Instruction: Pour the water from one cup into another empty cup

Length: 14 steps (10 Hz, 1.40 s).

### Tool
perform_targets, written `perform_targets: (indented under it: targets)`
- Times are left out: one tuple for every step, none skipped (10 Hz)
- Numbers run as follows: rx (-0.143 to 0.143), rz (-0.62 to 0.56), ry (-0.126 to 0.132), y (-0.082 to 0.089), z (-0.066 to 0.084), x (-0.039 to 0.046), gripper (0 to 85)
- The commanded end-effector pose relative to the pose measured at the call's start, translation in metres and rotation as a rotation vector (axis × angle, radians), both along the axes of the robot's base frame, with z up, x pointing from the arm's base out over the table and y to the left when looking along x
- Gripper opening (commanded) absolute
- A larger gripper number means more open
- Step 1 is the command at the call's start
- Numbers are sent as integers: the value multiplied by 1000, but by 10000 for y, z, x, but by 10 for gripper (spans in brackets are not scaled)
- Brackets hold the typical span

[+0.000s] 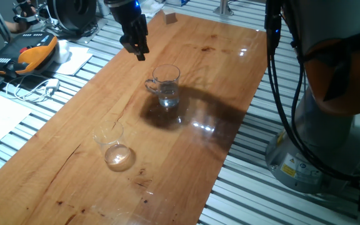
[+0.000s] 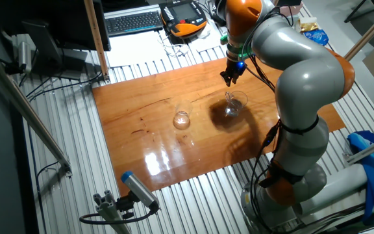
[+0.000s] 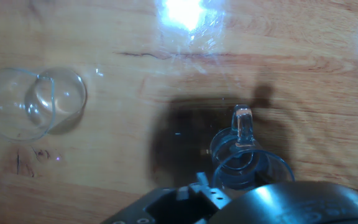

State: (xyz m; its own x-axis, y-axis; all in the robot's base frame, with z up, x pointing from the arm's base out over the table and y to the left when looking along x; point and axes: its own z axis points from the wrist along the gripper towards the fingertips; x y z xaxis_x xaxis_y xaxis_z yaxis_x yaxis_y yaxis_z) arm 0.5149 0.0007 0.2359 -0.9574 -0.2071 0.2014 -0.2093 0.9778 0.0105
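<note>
The clear glass mug [image 1: 167,86] with a looped handle stands upright mid-table, a little water [image 1: 169,99] in its bottom. It also shows in the other fixed view as the mug [image 2: 234,104], and in the hand view as the mug [image 3: 248,163] with its handle pointing up the frame. The handleless tumbler [image 1: 112,147] stands apart toward the near left; tumbler [image 2: 182,119], tumbler [image 3: 33,102]. My gripper [image 1: 135,51] hangs in the air above and behind the mug, touching nothing, its fingers apart; gripper [image 2: 229,79].
The wooden tabletop [image 1: 186,50] lies on a slatted metal bench. A small wooden block [image 1: 170,18] sits at the far edge. An orange pendant [image 1: 33,53], cables and papers lie off the left side. The arm's base [image 1: 330,125] stands at the right.
</note>
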Motion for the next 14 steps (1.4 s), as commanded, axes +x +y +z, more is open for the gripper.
perform_targets:
  targets:
    - [0,0,0,0,-1,0,0]
    - [0,0,0,0,-1,0,0]
    - [0,2,0,0,-1,0,0]
    - [1,5,0,1,-1,0,0]
    - [1,5,-1,0,-1,-2,0]
    - [1,5,-1,0,-1,-2,0]
    - [3,9,-4,0,-1,-4,0]
    - [4,11,-4,0,-1,-4,0]
    - [2,2,-5,0,-1,-4,0]
    - [2,0,-6,0,-1,-4,0]
    - [3,6,-6,0,-1,-5,0]
    - [3,6,-6,0,-1,-5,0]
    - [2,-7,-8,-2,-1,-5,0]
    - [-4,-27,-10,-3,0,-5,0]
